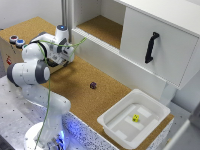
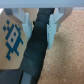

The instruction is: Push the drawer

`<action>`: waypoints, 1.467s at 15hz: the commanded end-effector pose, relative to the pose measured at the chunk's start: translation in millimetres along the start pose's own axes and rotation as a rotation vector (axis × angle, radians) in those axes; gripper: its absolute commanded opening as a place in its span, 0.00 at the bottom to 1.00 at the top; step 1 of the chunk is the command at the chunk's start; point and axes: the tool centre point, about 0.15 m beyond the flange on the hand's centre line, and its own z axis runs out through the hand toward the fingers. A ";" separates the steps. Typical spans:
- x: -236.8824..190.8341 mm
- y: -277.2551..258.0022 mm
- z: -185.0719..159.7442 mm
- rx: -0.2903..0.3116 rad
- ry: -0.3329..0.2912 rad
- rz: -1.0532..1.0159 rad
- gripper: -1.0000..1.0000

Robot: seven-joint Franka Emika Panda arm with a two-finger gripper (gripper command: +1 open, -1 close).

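Gripper point(image 2: 38, 25) fingers are partly closed, most likely holding something, facing the wooden drawer point(image 2: 12, 42) just beside them at the cork counter's point(image 1: 75, 82) far end; its blue pixel marking is showing no readable writing

drawer point(image 1: 11, 50): front hidden behind arm, cut off at edge; gripper point(image 2: 39, 29): fingertips blurred, jaw state was unclear.

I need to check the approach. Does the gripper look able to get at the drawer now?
Probably yes. The gripper hangs right at the wooden box, with a dark strap most likely held between its fingers. The drawer's own front is hidden behind the arm.
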 end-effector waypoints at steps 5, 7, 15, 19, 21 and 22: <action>13.9 -36.5 -28.0 0.001 0.096 0.020 1.00; 9.9 -35.6 -47.9 -0.018 0.145 0.035 1.00; 3.0 -47.4 -92.6 0.014 0.152 -0.085 1.00; 4.0 -75.4 -119.2 -0.010 0.081 -0.330 1.00; 6.0 -91.9 -126.5 -0.010 0.011 -0.456 1.00; 7.2 -103.3 -132.6 -0.026 -0.010 -0.530 1.00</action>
